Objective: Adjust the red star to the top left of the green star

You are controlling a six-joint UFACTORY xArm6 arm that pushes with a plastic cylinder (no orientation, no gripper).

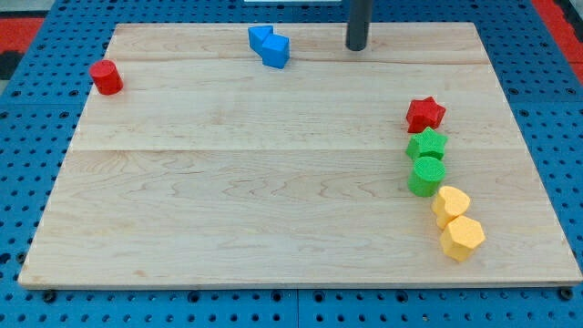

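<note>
Camera view: wooden board (228, 182) on blue pegboard (36, 55).

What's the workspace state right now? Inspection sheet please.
Surface: wooden board, flat, lying on a blue perforated base.
Job's things: red star at the view's right; green star directly below it, the two touching or nearly so. Red star sits above the green star, not yet to its upper left.
Clutter: green cylinder under the green star; two yellow blocks below that; two blue blocks touching at the top; red cylinder at upper left.
Tip: my tip at the board's top edge, apart from all blocks, up and left of the red star.
Cables: nothing seen.
Surroundings: red strips at the top corners.
</note>
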